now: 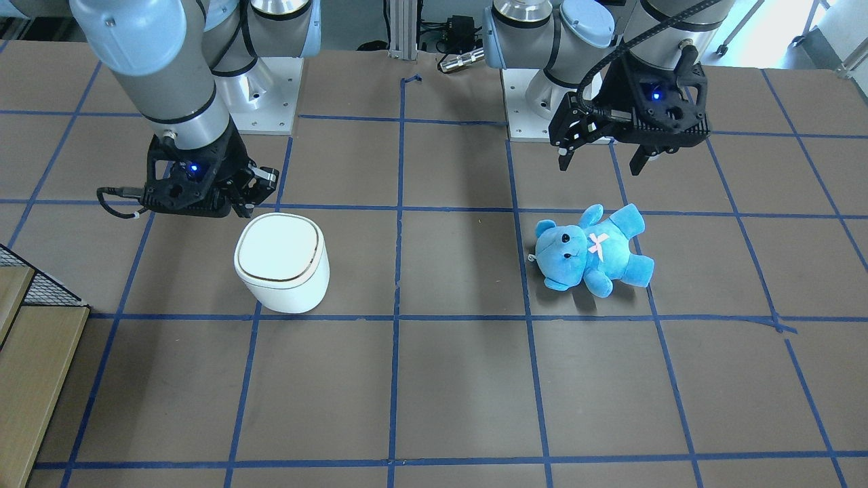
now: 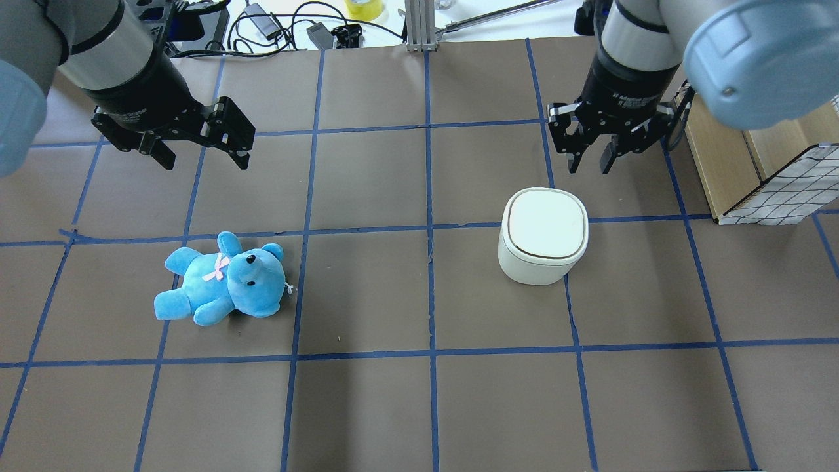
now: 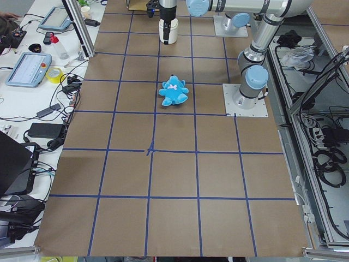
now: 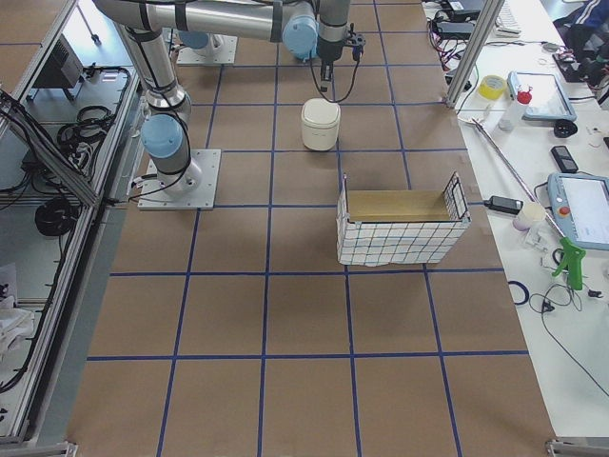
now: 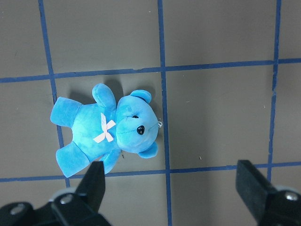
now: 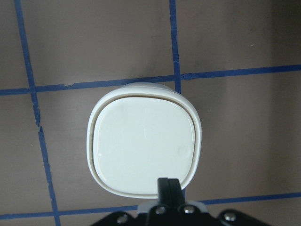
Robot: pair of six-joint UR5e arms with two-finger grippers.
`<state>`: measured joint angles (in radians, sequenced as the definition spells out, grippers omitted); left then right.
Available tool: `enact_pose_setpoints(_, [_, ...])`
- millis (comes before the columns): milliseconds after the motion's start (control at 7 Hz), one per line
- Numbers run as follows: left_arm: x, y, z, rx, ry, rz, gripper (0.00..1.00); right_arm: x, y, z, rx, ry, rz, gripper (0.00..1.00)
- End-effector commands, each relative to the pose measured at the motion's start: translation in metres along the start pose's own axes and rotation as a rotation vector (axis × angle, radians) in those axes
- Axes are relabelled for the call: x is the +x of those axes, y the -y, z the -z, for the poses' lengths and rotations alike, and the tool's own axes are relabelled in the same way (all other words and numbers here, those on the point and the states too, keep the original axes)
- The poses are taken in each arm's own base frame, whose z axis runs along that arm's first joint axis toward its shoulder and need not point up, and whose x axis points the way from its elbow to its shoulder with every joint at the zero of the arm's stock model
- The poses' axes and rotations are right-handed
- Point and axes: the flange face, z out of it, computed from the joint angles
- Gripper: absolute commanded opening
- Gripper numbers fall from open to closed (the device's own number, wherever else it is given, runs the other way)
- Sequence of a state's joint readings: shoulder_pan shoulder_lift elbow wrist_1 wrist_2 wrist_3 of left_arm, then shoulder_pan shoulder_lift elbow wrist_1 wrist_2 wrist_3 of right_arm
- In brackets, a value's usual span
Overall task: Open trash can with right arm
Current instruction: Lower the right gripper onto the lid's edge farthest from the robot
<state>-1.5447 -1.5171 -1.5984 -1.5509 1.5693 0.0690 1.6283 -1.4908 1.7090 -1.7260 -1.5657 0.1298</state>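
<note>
The white trash can [image 2: 543, 233] stands on the table with its flat lid shut; it also shows in the front view [image 1: 281, 261] and fills the right wrist view [image 6: 143, 146]. My right gripper [image 2: 590, 164] hangs just behind the can on the robot's side, slightly above lid height, not touching it. Its fingertips [image 6: 168, 186] sit together, shut and empty, at the lid's near edge. In the front view the right gripper [image 1: 261, 193] is at the can's upper left. My left gripper [image 2: 203, 157] is wide open and empty, above the table.
A blue plush bear [image 2: 223, 278] lies on its back below the left gripper [image 5: 174, 188]. A wooden box with wire-mesh sides [image 2: 773, 177] stands to the right of the can. Blue tape lines grid the brown table [image 2: 426, 295].
</note>
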Motion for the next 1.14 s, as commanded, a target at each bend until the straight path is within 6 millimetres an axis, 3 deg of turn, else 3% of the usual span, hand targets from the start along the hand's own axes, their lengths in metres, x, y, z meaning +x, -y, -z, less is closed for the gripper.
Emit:
enact_pose_setpoints(0, [0.0, 0.0, 0.0, 0.0, 0.0, 0.0, 1.0, 0.001, 0.006, -0.056, -0.073, -0.008, -0.002, 0.0])
enact_pose_setpoints(429, [0.0, 0.0, 0.0, 0.0, 0.0, 0.0, 1.0, 0.001, 0.005, -0.088, -0.069, -0.007, 0.003, 0.0])
enact_pose_setpoints(714, [0.0, 0.0, 0.0, 0.0, 0.0, 0.0, 1.0, 0.001, 0.001, -0.1, -0.088, -0.01, 0.003, 0.0])
enact_pose_setpoints(857, [0.0, 0.0, 0.0, 0.0, 0.0, 0.0, 1.0, 0.002, 0.001, -0.092, -0.074, -0.015, -0.006, 0.07])
enact_pose_setpoints(1000, [0.0, 0.0, 0.0, 0.0, 0.0, 0.0, 1.0, 0.002, 0.007, -0.068, -0.003, -0.002, -0.026, 0.99])
